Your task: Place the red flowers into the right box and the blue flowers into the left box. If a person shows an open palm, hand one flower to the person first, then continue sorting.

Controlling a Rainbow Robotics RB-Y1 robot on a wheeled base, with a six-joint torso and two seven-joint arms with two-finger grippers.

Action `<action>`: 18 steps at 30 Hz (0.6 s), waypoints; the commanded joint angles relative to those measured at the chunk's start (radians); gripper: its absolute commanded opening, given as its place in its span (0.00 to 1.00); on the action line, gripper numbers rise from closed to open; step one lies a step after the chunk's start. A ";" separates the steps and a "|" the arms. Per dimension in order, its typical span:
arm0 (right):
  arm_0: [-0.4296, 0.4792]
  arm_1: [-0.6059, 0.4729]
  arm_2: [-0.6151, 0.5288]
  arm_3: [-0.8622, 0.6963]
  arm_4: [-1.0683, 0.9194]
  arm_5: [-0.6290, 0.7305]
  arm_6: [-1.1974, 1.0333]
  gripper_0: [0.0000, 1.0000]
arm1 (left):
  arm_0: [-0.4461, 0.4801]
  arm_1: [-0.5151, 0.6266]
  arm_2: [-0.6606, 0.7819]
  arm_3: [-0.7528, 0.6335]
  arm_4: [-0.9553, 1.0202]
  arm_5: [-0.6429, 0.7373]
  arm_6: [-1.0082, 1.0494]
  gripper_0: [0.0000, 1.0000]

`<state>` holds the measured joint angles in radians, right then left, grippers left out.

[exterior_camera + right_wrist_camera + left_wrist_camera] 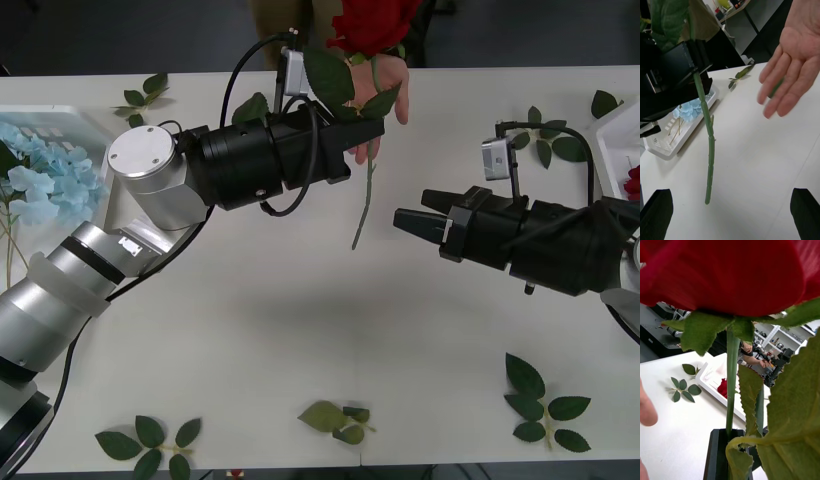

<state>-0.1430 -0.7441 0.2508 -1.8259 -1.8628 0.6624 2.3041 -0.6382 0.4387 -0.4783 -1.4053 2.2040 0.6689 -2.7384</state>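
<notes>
My left gripper (366,128) is shut on the stem of a red flower (372,24), held upright at the table's far edge. The stem (709,150) hangs down below the black fingers (717,453). A person's open palm (386,86) lies just behind the rose, and the same hand (795,63) is beside the stem. My right gripper (402,220) is open, low over the table just right of the stem's tip. The left box (75,125) holds blue flowers (40,170). The right box (612,128) holds another red flower (632,182).
Loose green leaf sprigs lie on the white table: near the front right (545,405), front left (148,445), front centre (335,420), back right (545,140) and back left (145,95). The table's middle is bare white surface.
</notes>
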 commanded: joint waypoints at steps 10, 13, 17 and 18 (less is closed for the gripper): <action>-0.084 0.003 0.209 -0.024 0.024 -0.241 0.035 0.90 | -0.052 -0.017 -0.023 -0.015 0.014 -0.012 0.033 0.00; -0.109 0.035 0.219 -0.004 0.024 -0.241 0.034 0.90 | -0.051 -0.017 -0.023 -0.014 0.014 -0.012 0.033 0.00; -0.141 0.088 0.219 0.027 0.024 -0.241 0.031 0.91 | -0.051 -0.017 -0.023 -0.014 0.014 -0.012 0.033 0.00; -0.152 0.101 0.219 0.037 0.024 -0.241 0.031 0.91 | -0.051 -0.017 -0.023 -0.015 0.014 -0.012 0.033 0.00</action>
<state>-0.2404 -0.7003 0.4709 -1.8014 -1.8469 0.4289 2.3425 -0.6387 0.4384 -0.4842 -1.4052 2.2048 0.6660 -2.7384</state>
